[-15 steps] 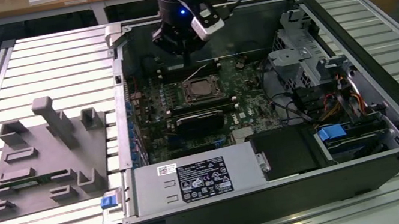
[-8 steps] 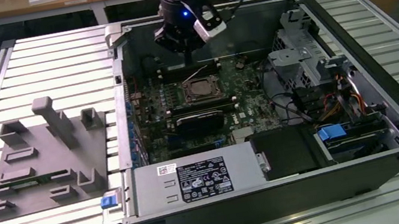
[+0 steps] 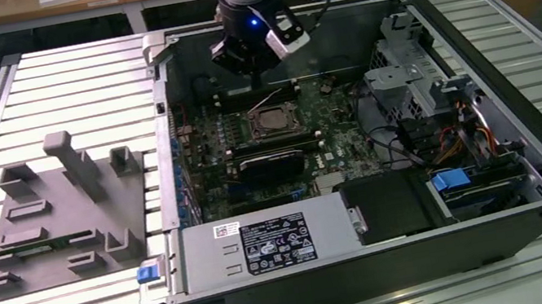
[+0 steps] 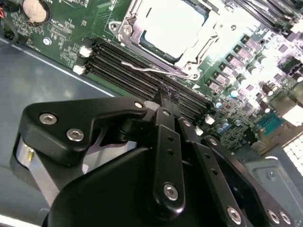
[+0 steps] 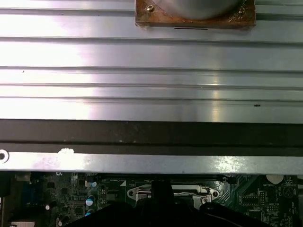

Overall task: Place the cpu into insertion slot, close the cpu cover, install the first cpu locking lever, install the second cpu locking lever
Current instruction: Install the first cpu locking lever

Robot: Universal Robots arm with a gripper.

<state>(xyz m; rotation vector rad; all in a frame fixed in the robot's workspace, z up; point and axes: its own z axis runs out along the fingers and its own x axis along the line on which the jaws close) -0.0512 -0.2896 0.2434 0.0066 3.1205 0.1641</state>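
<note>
The cpu (image 4: pixel 173 26) lies in the insertion slot (image 3: pixel 272 123) on the green board, its bright silver top showing through the window of the cpu cover (image 4: pixel 204 51). The cover lies flat over it. A thin wire locking lever (image 4: pixel 142 68) runs along the socket's side nearest the memory slots. In the exterior view a thin light wire (image 3: pixel 265 102) stands slanted just behind the socket. My gripper (image 3: pixel 255 78) (image 4: pixel 168 93) hangs above the board behind the socket, fingers together, holding nothing. In the first wrist view its dark tip (image 5: pixel 161 188) stands in front of the socket (image 5: pixel 189 191).
The open computer case (image 3: pixel 536 157) lies on a slatted metal table (image 5: pixel 151 71). A grey fixture plate (image 3: pixel 60 212) sits at the exterior view's left. Inside the case are a black block (image 3: pixel 271 164), the power supply (image 3: pixel 264 244), a drive cage (image 3: pixel 404 88) and cables (image 3: pixel 446 141).
</note>
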